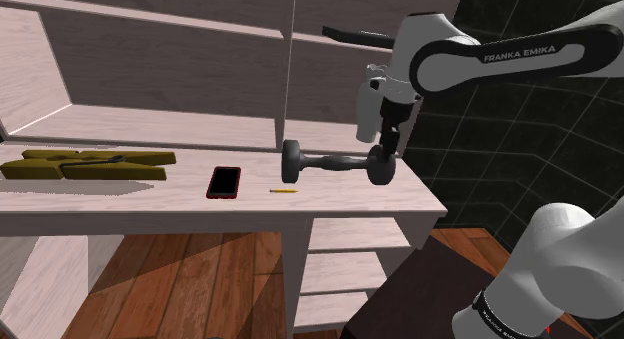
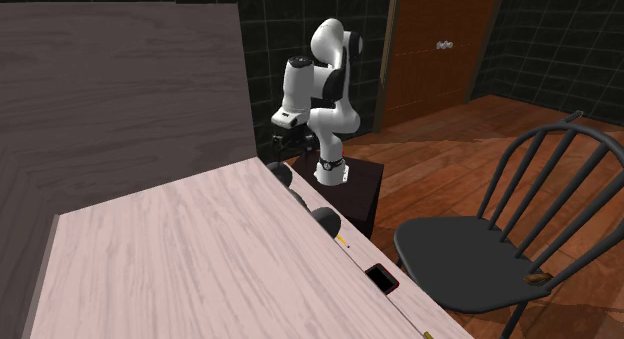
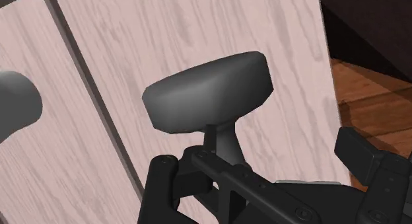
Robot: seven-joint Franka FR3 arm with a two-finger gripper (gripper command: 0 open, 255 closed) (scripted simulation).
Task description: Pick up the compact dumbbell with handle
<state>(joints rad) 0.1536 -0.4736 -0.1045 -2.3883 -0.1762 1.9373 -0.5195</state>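
Fingers [image 3: 162, 184] stand apart with nothing clamped. In the wrist view the handle [image 3: 222, 138] runs down between them, closer to one finger, with one head [image 3: 208, 90] just beyond the tips. Gripper [image 1: 384, 147] sits low over the dumbbell [image 1: 335, 164] at its arm-side end, right by that head rather than mid-bar. Dumbbell lies flat on the desk [image 1: 120, 199], toward the shoulder view's right end of the top. Its long axis runs left-right in that view, roughly along the desk's front edge, one head toward the arm and the far head [image 1: 293, 160] toward the phone [image 1: 225, 182]. Pencil [image 1: 283, 190] lies just in front of the far head, apart from it. Step as I read it: final line-up, then close on the handle. To do it well, keep the jaws square across the bar, not along it. Slide toward mid-handle if there's room, since an end grip will probably let the far head sag and twist in the pads. Get the pads fully down either side of the bar before closing, as a round bar may roll out of a high pinch. Keep both fingers off the head. Then lift straight up, slowly.
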